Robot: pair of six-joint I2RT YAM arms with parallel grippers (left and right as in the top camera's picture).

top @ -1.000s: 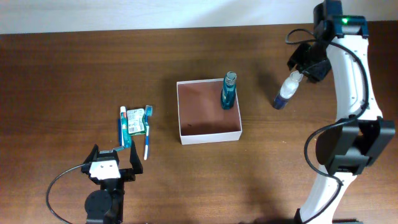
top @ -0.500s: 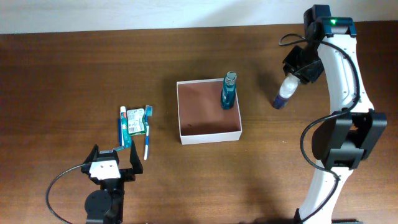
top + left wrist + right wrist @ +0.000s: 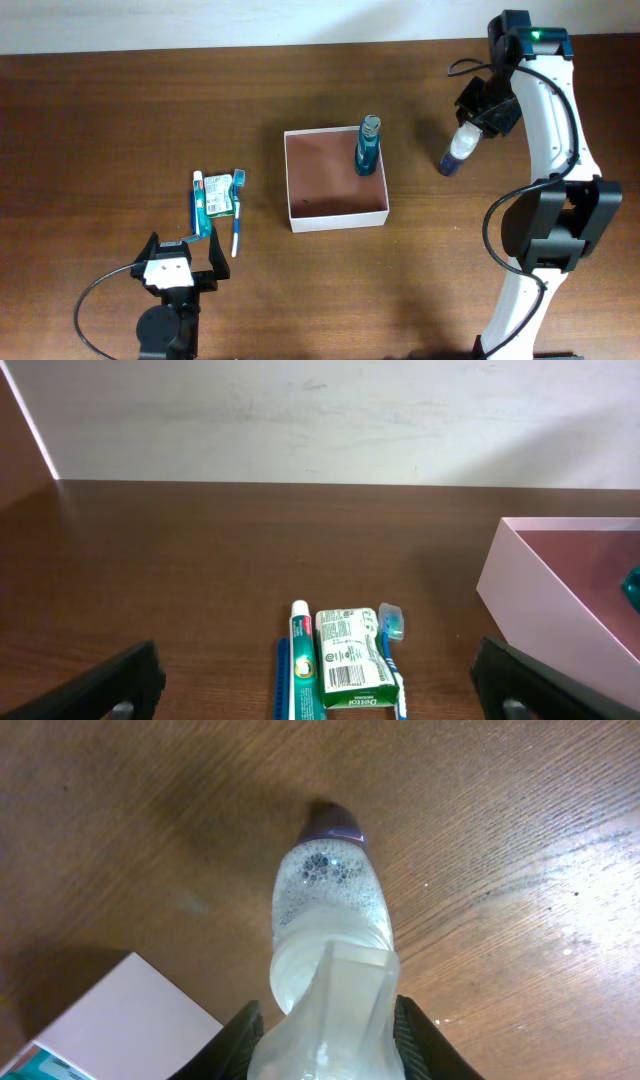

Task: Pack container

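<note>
The container (image 3: 292, 195), a shallow square white-walled box with a reddish-brown floor, sits mid-table; its pale wall shows in the left wrist view (image 3: 560, 600). A teal bottle (image 3: 368, 146) stands upright inside at its far right corner. My right gripper (image 3: 478, 122) is closing around the top of a clear bottle (image 3: 457, 151) with a dark blue base, standing on the table to the right of the container; in the right wrist view the jaws (image 3: 325, 1025) are closing around the bottle (image 3: 330, 915). My left gripper (image 3: 178, 260) is open and empty at the front left.
A toothpaste tube (image 3: 199, 200), a green box (image 3: 220, 194) and a blue toothbrush (image 3: 237, 212) lie side by side left of the container, just ahead of the left gripper; they show in the left wrist view (image 3: 345, 665). A white wall (image 3: 320, 420) borders the table's far edge.
The right arm has shifted slightly left and down, with the clear bottle not yet gripped. The left arm and the other things have not moved.
</note>
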